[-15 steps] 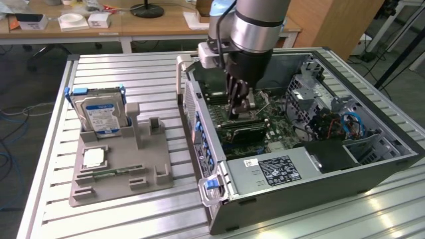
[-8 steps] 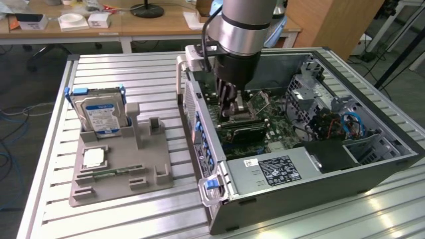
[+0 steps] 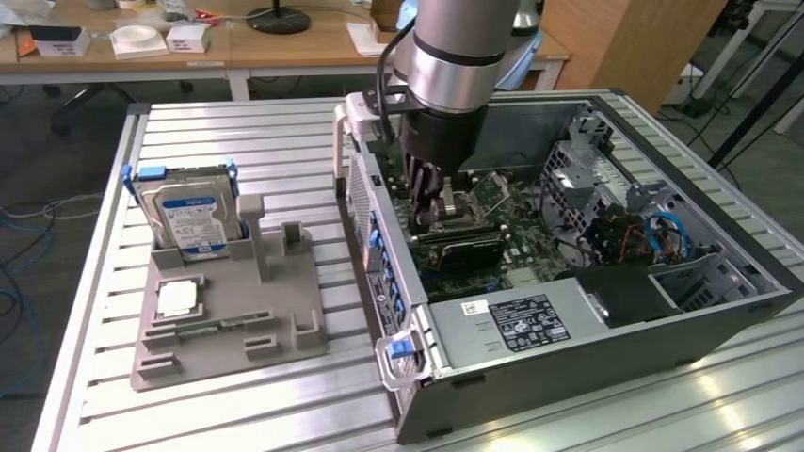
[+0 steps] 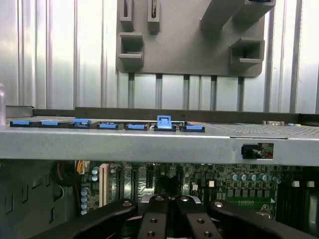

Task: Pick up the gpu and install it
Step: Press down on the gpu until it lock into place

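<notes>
One closed gripper (image 3: 442, 215), visibly empty, inside the open computer case (image 3: 703, 325) above the motherboard (image 3: 528, 247).

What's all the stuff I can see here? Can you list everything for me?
Computer case: one, dark grey, lying open on the table at the exterior view's right.
Motherboard: one, green, inside the case.
Power supply: one, silver with a dark label, at the case's near end.
Blue slot clips: a row, along the case's rear edge.
Hard drive: one, silver with a blue-white label, upright in the holder.
Parts holder: one, grey, on the table at the exterior view's left.
Table: one, ribbed metal.
Desks: wooden, behind.
Gripper: one, black, shut, down inside the case over the motherboard.
</notes>
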Available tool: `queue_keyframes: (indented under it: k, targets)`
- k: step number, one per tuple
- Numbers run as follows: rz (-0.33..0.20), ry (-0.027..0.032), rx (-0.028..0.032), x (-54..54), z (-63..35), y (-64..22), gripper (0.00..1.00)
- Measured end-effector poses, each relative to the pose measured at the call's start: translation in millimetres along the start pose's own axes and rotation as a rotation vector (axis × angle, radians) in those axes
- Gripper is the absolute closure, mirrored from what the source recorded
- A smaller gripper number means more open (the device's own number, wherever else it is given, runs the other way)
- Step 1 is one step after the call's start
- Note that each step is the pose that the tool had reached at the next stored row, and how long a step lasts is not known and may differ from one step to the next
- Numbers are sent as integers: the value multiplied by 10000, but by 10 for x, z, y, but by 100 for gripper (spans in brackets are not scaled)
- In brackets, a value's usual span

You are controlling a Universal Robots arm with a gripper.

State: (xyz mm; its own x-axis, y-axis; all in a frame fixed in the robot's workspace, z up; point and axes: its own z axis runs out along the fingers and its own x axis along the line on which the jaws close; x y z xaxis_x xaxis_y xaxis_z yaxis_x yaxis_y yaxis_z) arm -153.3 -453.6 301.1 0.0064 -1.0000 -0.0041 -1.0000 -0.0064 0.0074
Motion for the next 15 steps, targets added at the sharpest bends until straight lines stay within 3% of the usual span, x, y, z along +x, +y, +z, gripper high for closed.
queue_keyframes:
  k: [4, 5, 9, 10, 15]
  targets:
    - [0, -1, -6, -1, 1, -1, 89]
    - [0, 0, -83, -2, 3, -6, 89]
    - [3, 8, -799, -1, 4, -20, 89]
    - [1, 4, -873, 0, 4, -24, 89]
    - [3, -8, -880, -1, 11, -23, 89]
